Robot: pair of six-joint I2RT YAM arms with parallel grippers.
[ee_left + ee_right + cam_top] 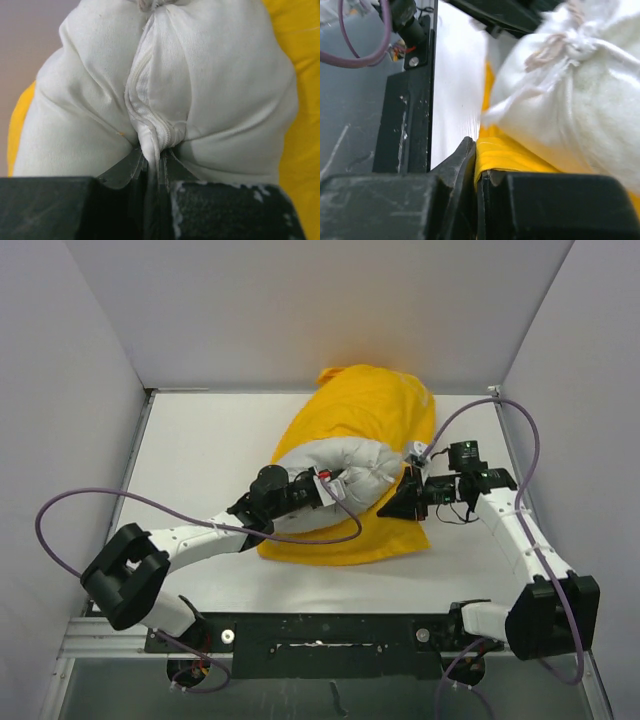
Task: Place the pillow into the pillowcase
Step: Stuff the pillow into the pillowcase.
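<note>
The left gripper [159, 162] is clamped on the pillow's [220, 100] seam. The right gripper [476, 155] pinches the pillowcase [520, 155] edge beside it. Yellow cloth hides the pillow's far side.

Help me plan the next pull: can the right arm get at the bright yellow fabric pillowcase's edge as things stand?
Likely yes: the right claw is shut on a fold of the bright yellow fabric pillowcase, nothing between them; the plump white fabric pillow lies beside it, not blocking.
</note>
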